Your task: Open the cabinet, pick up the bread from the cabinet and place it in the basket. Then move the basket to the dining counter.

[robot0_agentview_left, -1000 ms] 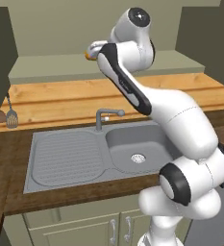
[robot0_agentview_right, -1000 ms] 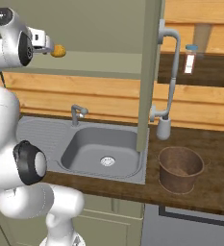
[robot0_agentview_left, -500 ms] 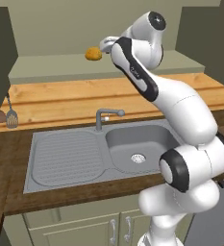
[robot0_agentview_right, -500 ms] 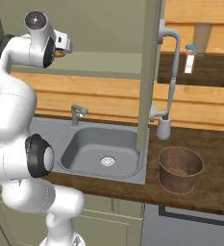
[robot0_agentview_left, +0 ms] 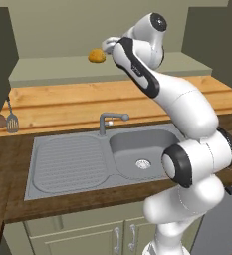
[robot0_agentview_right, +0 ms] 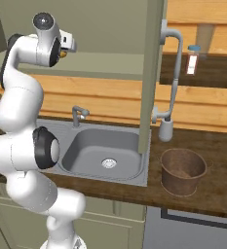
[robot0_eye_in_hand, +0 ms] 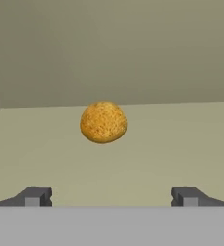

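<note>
Claw (robot0_eye_in_hand: 111, 197) pulled back right from bread (robot0_agentview_left: 96, 56); arm swung right, elbow higher.

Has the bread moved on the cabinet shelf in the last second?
No. The bread sits at the same spot on the shelf, up and left of the faucet. Only the arm has swung clear of it; the open gripper faces it.

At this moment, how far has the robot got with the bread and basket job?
Done: the cabinet is open, its shelf exposed. In hand: the gripper is open and faces the bread on the shelf, short of it, nothing grasped yet. Left: grasp the bread, put it in the basket, which sits empty on the counter right of the sink, then carry the basket to the dining counter.
</note>
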